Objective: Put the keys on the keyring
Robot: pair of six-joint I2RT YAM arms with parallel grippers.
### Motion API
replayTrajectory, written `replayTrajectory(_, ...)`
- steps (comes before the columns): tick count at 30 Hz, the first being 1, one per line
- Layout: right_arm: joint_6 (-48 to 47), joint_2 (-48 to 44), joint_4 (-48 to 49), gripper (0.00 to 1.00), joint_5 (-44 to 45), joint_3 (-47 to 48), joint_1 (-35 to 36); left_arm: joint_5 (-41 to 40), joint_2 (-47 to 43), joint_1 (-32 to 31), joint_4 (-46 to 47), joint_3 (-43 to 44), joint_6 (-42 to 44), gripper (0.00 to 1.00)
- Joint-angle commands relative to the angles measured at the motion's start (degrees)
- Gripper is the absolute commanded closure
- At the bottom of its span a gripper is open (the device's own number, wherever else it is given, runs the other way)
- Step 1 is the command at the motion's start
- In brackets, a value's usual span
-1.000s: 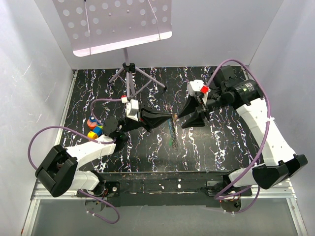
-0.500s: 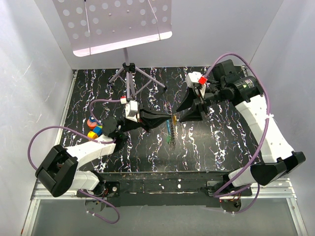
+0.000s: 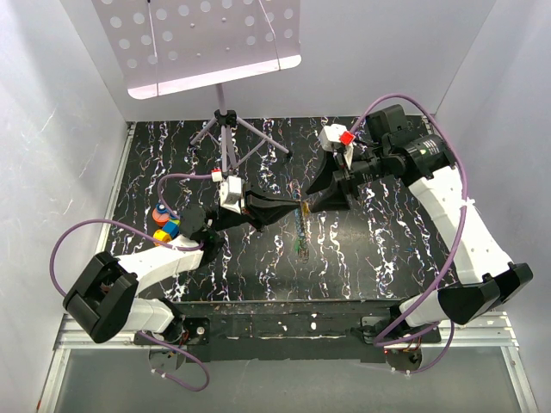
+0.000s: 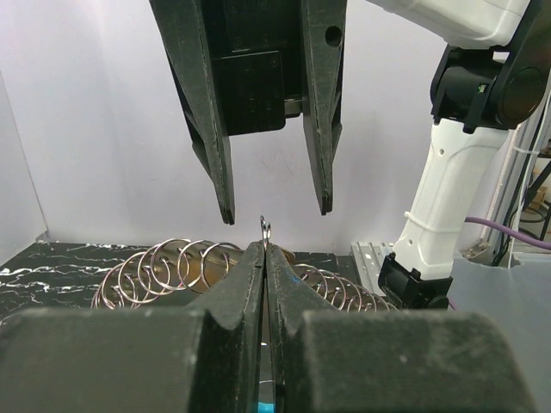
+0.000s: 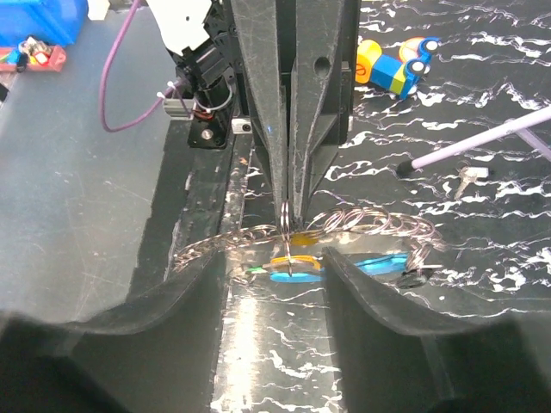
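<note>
Music stand (image 3: 207, 43) at back — coloured toys (image 3: 164, 225) left, marbled table (image 3: 258, 267).

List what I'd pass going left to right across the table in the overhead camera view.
toy blocks → music stand tripod → left gripper, shut on the keyring → right gripper, open. The keys sit under the gripper tips, so I left them out.

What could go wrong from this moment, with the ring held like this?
1. The left gripper pinches only the thin edge of the ring. A push from the open right gripper, which is right in front of it, might twist the ring out of the grip.
2. The chain of rings hangs from the left gripper and could snag on a finger.
</note>
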Motion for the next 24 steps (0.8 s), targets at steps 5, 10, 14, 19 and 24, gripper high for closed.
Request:
replayTrajectory(5, 1.66, 0.09, 2.31, 0.96, 1.48, -0.35, 0.86, -0.5, -0.69, 0.13, 3.98, -0.11, -0.75, 1.0)
replayTrajectory(10, 2.28, 0.26, 2.58, 0.99, 1.83, -0.35, 1.03, -0.41, -0.69, 0.13, 4.42, -0.02, -1.19, 1.0)
replayTrajectory(14, 2.28, 0.18, 2.22, 0.99, 1.13, -0.35, 1.12, -0.59, -0.69, 0.22, 4.34, -0.11, -1.11, 1.0)
replayTrajectory(19, 2.54, -0.35, 2.05, 0.73, 1.21, -1.05, 1.21, -0.68, -1.22, 0.13, 3.81, -0.2, -0.31, 1.0)
replayTrajectory(24, 3.42, -0.44, 2.66, 0.68, 1.65, -1.31, 1.12, -0.5, -1.57, 0.13, 3.54, -0.29, 0.12, 1.0)
